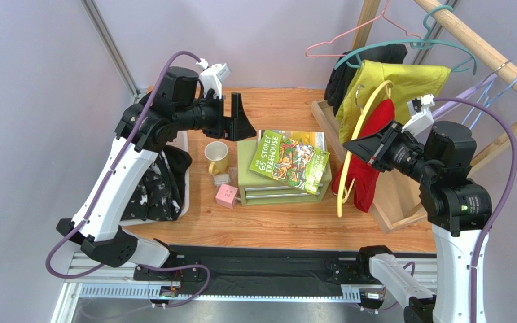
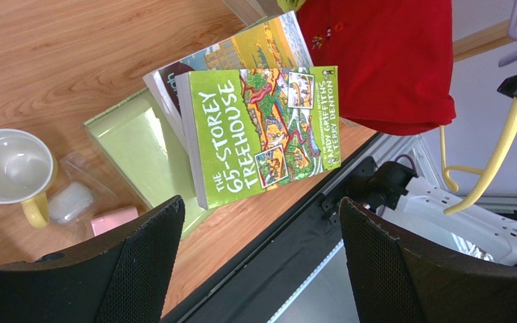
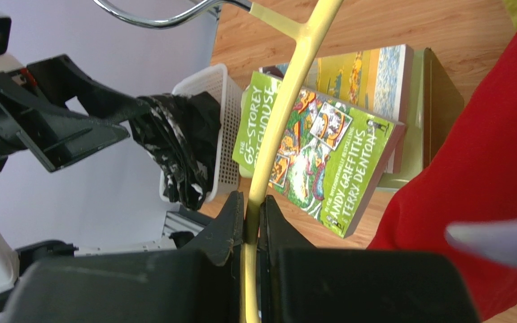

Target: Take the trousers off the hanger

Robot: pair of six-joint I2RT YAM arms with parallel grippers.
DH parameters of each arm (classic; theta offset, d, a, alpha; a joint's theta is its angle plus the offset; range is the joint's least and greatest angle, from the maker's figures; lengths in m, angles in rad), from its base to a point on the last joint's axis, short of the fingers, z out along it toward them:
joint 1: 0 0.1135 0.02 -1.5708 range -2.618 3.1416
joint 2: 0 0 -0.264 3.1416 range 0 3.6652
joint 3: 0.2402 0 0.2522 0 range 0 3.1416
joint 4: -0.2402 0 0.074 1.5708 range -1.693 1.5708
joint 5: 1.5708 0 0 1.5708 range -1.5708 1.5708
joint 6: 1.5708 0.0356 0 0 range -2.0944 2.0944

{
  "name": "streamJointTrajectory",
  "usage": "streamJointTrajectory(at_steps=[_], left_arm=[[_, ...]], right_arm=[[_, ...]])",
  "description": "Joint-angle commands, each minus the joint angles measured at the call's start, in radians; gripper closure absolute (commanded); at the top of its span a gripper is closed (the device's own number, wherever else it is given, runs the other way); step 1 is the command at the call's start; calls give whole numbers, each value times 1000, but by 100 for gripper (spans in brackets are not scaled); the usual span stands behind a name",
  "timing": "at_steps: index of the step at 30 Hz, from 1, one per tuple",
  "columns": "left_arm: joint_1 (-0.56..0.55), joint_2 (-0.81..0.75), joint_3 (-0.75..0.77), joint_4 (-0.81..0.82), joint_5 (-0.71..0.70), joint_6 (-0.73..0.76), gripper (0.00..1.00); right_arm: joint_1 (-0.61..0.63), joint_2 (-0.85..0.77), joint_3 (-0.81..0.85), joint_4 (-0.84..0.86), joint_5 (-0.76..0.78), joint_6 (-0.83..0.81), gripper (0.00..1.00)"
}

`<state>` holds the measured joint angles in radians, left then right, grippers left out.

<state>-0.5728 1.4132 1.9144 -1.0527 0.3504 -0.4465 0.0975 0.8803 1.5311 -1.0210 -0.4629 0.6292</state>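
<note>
Right gripper [image 3: 252, 214] jaws clamp the yellow hanger [image 3: 278, 114], red trousers [image 1: 366, 158] draped alongside. Left gripper [image 2: 258, 262], jaws apart, should advance, pinch the cloth and draw it off steadily.

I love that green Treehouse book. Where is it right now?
In the top view, the green paperback Treehouse book lies mid-table on a light green box, right of the yellow-handled white mug.
</note>
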Motion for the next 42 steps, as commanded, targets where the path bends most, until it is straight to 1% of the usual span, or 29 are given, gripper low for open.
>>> streamJointTrajectory(at_steps=[1,3,8,12,13,15,21,23,26,30,31,33,34,35,37,38,40,41,42], left_arm=[[-2,-43,-18,57,35,-32,10],[-2,-54,-31,68,53,-40,10],[-1,-82,-72,109,93,-64,11],[-4,-103,-97,144,128,-93,11],[-6,-105,-107,151,136,-103,11],[-10,-115,-118,163,140,-118,11],[-41,-160,-152,218,160,-170,11],[-55,-169,-152,235,165,-187,11],[-93,-192,-149,284,160,-213,11],[-203,-223,-134,385,113,-222,8],[-219,-224,-127,401,89,-218,6],[-251,-233,-114,445,58,-204,4],[-259,-238,-111,463,36,-201,2],[-275,-238,-110,480,29,-199,1],[-297,-240,-107,540,3,-192,1],[-332,-234,-104,557,-13,-183,1],[-380,-220,-75,591,-73,-134,1],[-430,-212,-62,597,-97,-112,1],[-455,-194,-28,606,-122,-63,1]], right_arm=[[5,-52,101,73,-95,-125,100],[4,-53,135,18,-102,-115,100],[5,-40,240,-66,-192,-56,100],[5,-9,368,-97,-246,-3,100],[4,-3,423,-106,-255,3,100],[5,13,466,-125,-272,26,100],[5,35,598,-108,-341,142,100],[5,42,644,-81,-368,177,100],[7,49,655,2,-401,265,100],[5,80,647,151,-442,389,100],[4,101,647,229,-450,452,100],[5,123,652,315,-454,521,100],[5,134,653,408,-454,555,100],[5,155,653,456,-453,642,100],[5,177,661,574,-448,716,100],[5,206,673,594,-442,760,100],[5,239,734,602,-427,780,100],[7,268,750,610,-424,809,100],[5,281,756,619,-412,831,100]])
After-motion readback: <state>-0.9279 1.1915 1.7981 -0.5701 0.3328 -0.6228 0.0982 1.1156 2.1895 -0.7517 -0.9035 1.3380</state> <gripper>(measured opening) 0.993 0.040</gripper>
